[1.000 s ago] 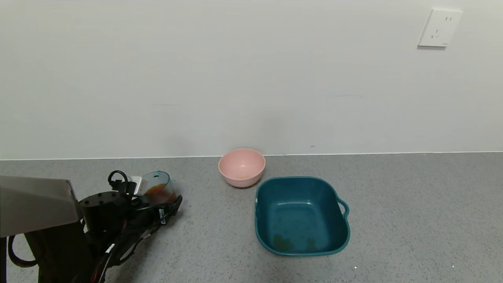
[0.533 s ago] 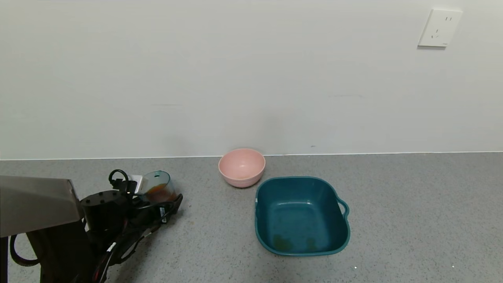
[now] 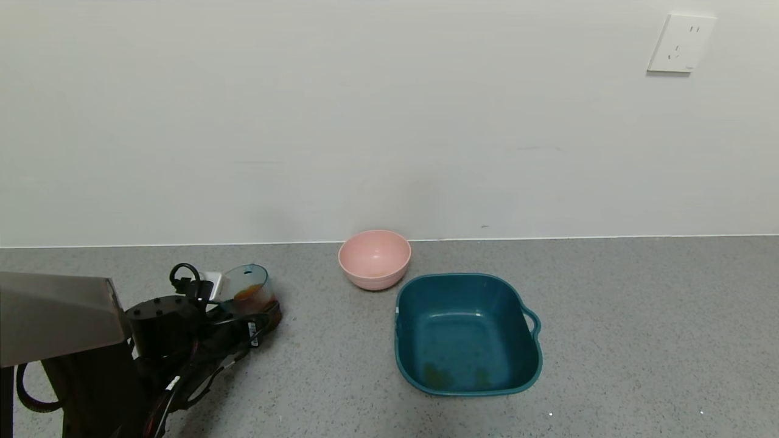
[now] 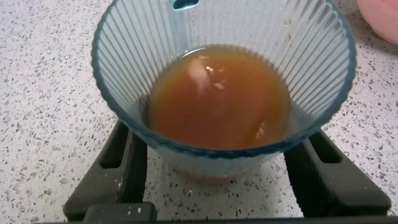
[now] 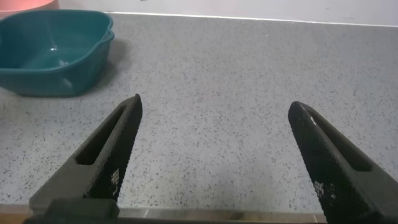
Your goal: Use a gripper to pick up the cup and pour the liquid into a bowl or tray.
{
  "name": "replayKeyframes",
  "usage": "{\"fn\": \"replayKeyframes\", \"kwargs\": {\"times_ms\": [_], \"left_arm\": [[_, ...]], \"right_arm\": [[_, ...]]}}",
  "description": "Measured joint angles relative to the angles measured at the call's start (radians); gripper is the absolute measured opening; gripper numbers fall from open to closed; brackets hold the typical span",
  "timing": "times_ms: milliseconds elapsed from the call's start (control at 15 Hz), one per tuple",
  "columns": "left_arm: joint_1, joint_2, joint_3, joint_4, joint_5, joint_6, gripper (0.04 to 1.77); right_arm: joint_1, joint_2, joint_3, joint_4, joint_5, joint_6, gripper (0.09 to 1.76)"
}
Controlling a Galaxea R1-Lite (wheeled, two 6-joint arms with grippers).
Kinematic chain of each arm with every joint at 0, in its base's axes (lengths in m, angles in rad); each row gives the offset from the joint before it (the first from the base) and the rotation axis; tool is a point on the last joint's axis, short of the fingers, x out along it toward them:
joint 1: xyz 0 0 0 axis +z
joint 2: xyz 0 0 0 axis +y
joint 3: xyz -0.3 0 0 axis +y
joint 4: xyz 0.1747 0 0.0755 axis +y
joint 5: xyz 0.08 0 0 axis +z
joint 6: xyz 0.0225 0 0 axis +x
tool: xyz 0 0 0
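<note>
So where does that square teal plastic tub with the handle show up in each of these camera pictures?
Head view: the square teal plastic tub sits right of centre on the grey speckled counter, just in front of the small round pale pink bowl.
Left wrist view: not in it.
Right wrist view: the tub fills a far corner, beyond the open right gripper.
Shared landmark: the counter; the pink bowl also edges into both wrist views.

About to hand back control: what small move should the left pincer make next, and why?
Probably lift straight up, keeping level. The left pincer looks closed around the cup, which holds brown liquid and sits on the counter, left of the pink bowl.
</note>
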Motion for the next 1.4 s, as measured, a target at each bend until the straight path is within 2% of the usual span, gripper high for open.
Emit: {"fn": "replayKeyframes", "kwargs": {"times_ms": [733, 1067, 1400], "left_arm": [[-0.005, -0.072, 0.000, 0.026, 0.006, 0.010, 1.27], [-0.009, -0.173, -0.051, 0.223, 0.007, 0.013, 1.26], [-0.031, -0.304, -0.204, 0.549, 0.033, 0.050, 1.26]], "right_arm": [[0.000, 0.000, 0.000, 0.000, 0.000, 0.000, 1.71], [0.000, 0.000, 0.000, 0.000, 0.000, 0.001, 1.71], [0.000, 0.000, 0.000, 0.000, 0.000, 0.000, 1.71]]}}
